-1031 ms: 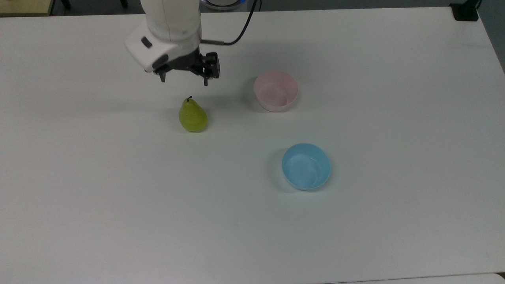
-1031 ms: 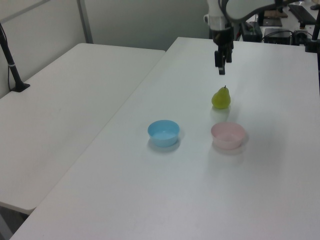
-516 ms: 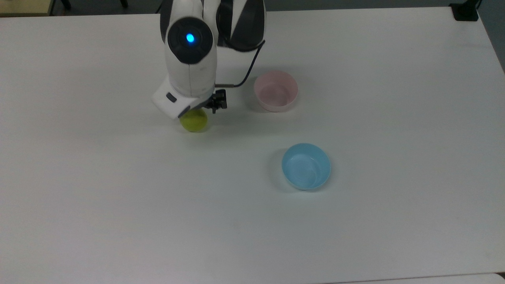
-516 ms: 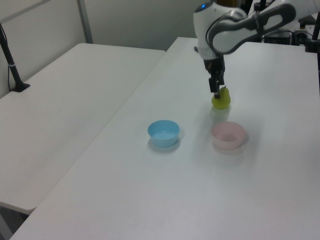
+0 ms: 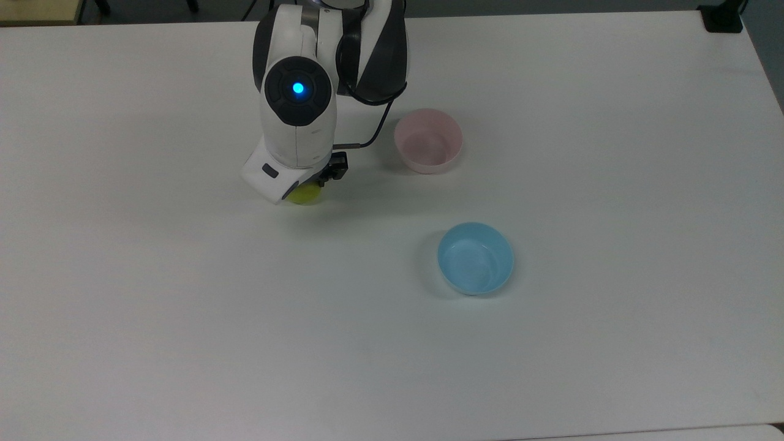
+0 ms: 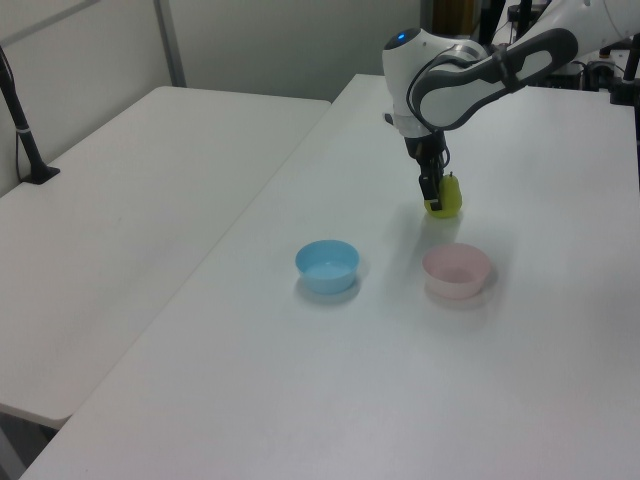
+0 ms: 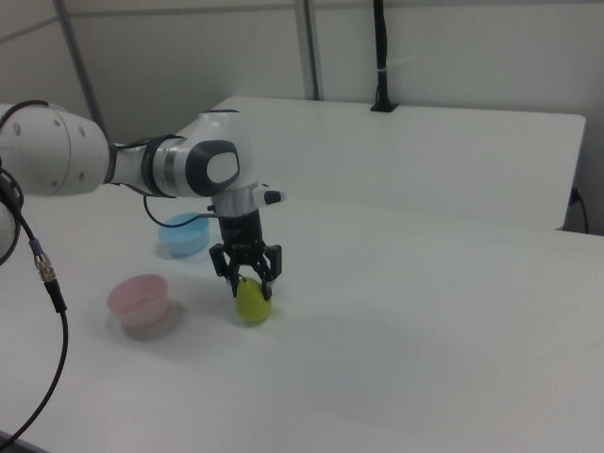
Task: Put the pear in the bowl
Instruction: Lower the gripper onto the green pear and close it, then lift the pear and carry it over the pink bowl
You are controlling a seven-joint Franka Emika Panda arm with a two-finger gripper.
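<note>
1. One Panda arm is reaching down over the white table [image 5: 184, 306], with its gripper [image 7: 247, 279] hanging right at the pear [image 7: 252, 302].
2. In the right view the fingers [image 7: 272, 264] are standing closed, one on each side of the pear's narrow top, so the pincer is clenched on the fruit rather than released.
3. The pear is sitting upright on the table; in the top view just a yellow-green edge of it [image 5: 304, 195] is peeking out from under the white wrist.
4. The pale pink bowl [image 5: 427, 141] is resting empty on the table, off toward the top view's right of the pear and apart from it.
5. In the left view the pink bowl [image 6: 457, 271] is lying nearer the camera than the pear [image 6: 447, 197].
6. A light blue bowl [image 5: 475, 258] is sitting farther toward the top view's lower right, well apart from the pear and near the pink one.
7. A black cable [image 5: 376, 125] is looping from the wrist beside the pink bowl.
</note>
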